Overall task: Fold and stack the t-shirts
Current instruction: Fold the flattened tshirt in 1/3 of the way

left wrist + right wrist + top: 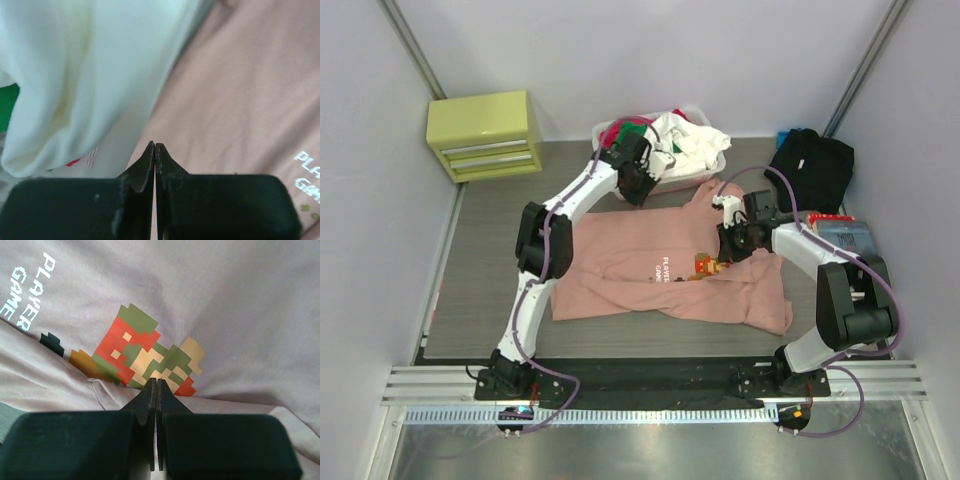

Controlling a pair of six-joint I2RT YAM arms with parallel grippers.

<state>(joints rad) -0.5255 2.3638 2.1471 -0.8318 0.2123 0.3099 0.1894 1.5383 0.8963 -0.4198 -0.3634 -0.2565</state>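
- Salmon-pink t-shirt (650, 265): spread across the middle of the bench (490, 290), print side up. One end reaches toward the far edge by the basket. The side toward the near edge lies in overlapping folds.
- Chest print: a pixel character (145, 352) in red, green and tan, with white text (30, 292) reading "PLAYER GAME" beside it.
- Black t-shirt (810, 165): in a loose heap at the far right corner of the bench, apart from the pink one.
- Right claw (156, 385): clenched, fingertips pressed together, nothing seen between them. It sits low over the pixel character; whether it touches the cloth cannot be told.
- Left claw (155, 150): clenched, tips together, nothing seen between them. It is over the far end of the pink t-shirt, just beside the white cloth hanging from the basket.
- Basket (717, 163): pale, at the middle of the far edge. It is heaped with clothes.
- Basket contents: a white garment (685, 135) on top spilling over the rim, red cloth (613, 131) and green cloth (638, 122) at the left end.
- Drawer unit (485, 135): yellow-green, drawers closed, at the far left corner.
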